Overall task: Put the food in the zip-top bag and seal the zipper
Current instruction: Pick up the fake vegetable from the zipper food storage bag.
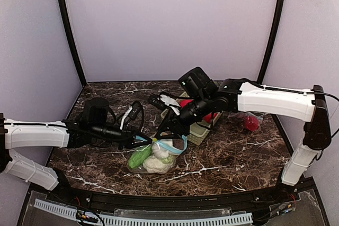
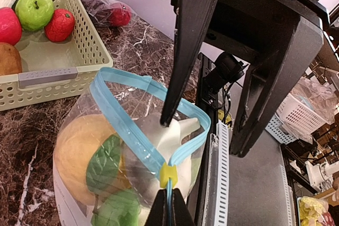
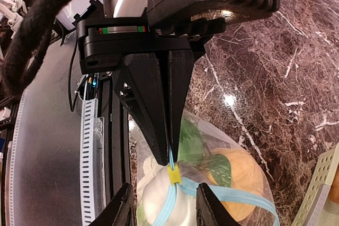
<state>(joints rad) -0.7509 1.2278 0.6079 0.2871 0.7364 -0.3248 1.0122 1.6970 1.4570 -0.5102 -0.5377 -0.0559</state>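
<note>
The clear zip-top bag [image 1: 154, 157] lies at the table's front middle, its blue zipper [image 2: 119, 117] gaping in a loop. Inside are food pieces: an orange fruit [image 2: 77, 149] with green leaves, white cauliflower [image 2: 172, 136] and a green piece [image 1: 139, 157]. My left gripper [image 2: 169, 210] is shut on the zipper strip just behind the yellow slider [image 2: 168, 175]. My right gripper [image 3: 164, 210] is open above the bag's mouth, its fingers straddling the zipper beside the slider [image 3: 173, 173]. In the left wrist view one right finger [image 2: 177, 78] dips into the mouth.
A pale green lattice basket [image 2: 85, 46] behind the bag holds a green apple [image 2: 34, 9], red fruits [image 2: 59, 25] and a brown piece [image 2: 8, 59]. A red item in a clear wrap [image 1: 251, 123] lies at the right. The slotted rail [image 2: 221, 183] marks the table's front edge.
</note>
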